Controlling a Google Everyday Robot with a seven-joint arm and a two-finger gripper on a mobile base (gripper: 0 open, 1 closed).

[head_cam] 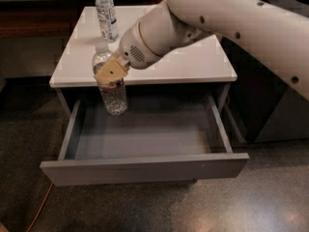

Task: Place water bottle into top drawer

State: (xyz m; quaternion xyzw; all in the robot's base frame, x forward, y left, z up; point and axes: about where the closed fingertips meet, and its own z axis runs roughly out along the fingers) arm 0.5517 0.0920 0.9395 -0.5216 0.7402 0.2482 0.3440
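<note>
Though hanging clear of the table point(193, 62), not yet set down anywhere. Water bottle point(114, 98) held in mid-air by the gripper point(110, 74), with tan fingers point(109, 69) clamped tight across its upper body, just under the shoulder. Cap up, body close to upright with a slight lean. Lower half showing below the gripper, just in front of the table's front left edge and over the back left part of the top drawer point(145, 170). Not touching the drawer floor. Drawer standing wide open, bluish-grey inside. White arm point(207, 18) reaching in from the upper right, across the table top. Second bottle point(106, 13) with a pale label, upright at the table's back left, well apart from the gripper. Orange cable point(39, 210) on the floor at lower left.
</note>
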